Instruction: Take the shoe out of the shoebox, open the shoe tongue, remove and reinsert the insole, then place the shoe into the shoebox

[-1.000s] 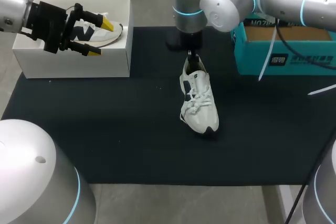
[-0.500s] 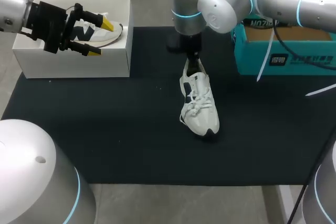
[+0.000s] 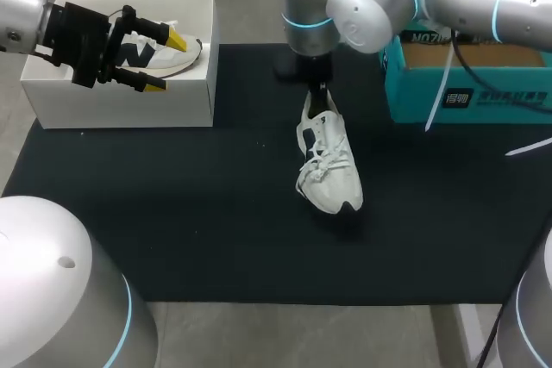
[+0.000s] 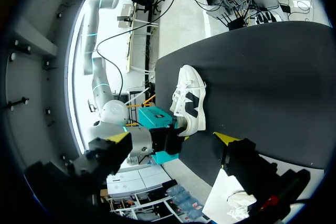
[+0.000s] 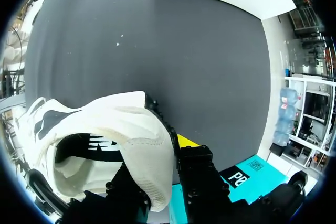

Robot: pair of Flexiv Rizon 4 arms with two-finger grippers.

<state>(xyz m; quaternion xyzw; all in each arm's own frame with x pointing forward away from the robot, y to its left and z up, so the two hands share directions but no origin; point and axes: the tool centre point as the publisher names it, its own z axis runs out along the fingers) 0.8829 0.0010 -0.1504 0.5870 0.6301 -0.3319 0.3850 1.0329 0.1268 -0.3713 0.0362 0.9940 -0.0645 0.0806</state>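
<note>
The shoe [image 3: 326, 161] is seen at the middle of the dark mat [image 3: 172, 213], its long axis running roughly away from the robot with the toe nearest and the heel farthest. The heel collar is clamped between the fingers of the right gripper [image 3: 319, 92], which comes down on it from the far end, so the tongue and the insole opening lie on that gripper's near side, and the right arm is judged much the nearer. Farther back at the left, the left gripper [image 3: 164, 60] is poised with fingers spread and empty above the white shoebox [image 3: 129, 105], well apart from the shoe.
</note>
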